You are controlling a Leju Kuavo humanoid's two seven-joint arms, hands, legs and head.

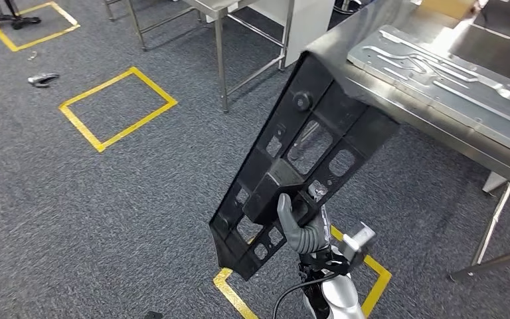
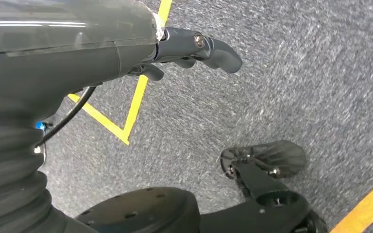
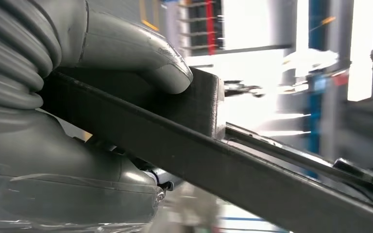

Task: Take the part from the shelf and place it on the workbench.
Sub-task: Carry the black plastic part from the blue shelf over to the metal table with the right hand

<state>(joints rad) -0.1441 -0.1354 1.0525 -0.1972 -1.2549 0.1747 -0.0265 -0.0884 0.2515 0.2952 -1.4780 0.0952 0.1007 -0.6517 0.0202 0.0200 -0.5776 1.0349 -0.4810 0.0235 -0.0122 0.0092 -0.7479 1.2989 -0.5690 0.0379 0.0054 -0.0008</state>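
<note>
Head view showed the right hand [image 1: 300, 229] gripping the flat black plastic frame part [image 1: 299, 156] near its low end; its long axis rose far-right, top edge in the air in front of the steel workbench [image 1: 451, 126]. The left hand [image 2: 194, 48] hung nothing-holding, fingers apparently loosely curled.

Dark grey speckled carpet floor [image 1: 106, 199] covers the room, marked with yellow tape squares [image 1: 117, 107], one at the far left corner [image 1: 33, 25] and another at the near edge [image 1: 372, 279]. A stainless steel worktop [image 1: 398, 100] on thin metal legs stands at right. A second steel-legged table frame [image 1: 220, 40] stands farther back. A small grey object [image 1: 42, 79] lies on the carpet.
</note>
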